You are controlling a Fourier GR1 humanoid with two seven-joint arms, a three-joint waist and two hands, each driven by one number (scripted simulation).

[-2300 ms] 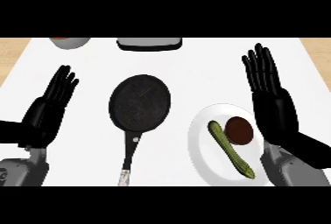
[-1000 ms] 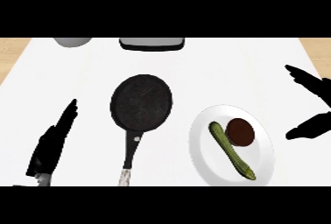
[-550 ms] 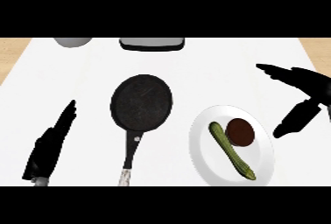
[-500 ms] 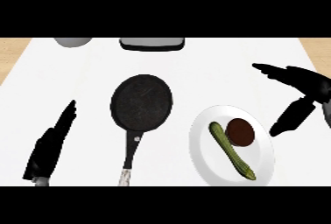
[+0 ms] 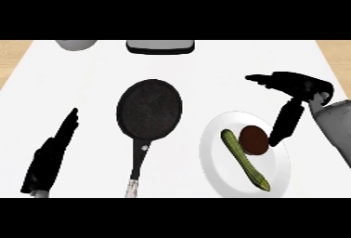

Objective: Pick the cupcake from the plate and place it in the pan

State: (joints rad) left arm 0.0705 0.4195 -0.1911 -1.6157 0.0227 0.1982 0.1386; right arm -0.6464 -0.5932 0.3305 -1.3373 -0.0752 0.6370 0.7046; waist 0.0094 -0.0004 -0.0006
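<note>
A dark brown cupcake [image 5: 253,139] sits on the white plate [image 5: 218,167] at the right, beside a long green vegetable [image 5: 245,161]. The black pan [image 5: 149,109] lies left of the plate, its handle pointing toward the lower edge. My right hand [image 5: 295,93] hovers just right of the cupcake, open, with the thumb reaching down close to the cupcake's right side and the fingers spread above the plate's far rim. My left hand [image 5: 51,155] rests edge-on at the lower left, open and holding nothing.
A grey bowl [image 5: 75,44] and a dark rectangular item [image 5: 159,46] stand at the far edge of the white counter. Wooden floor shows beyond both upper corners.
My right hand swung in from the right toward the plate and lowered its thumb beside the cupcake. My left hand turned edge-on early and has stayed still since.
</note>
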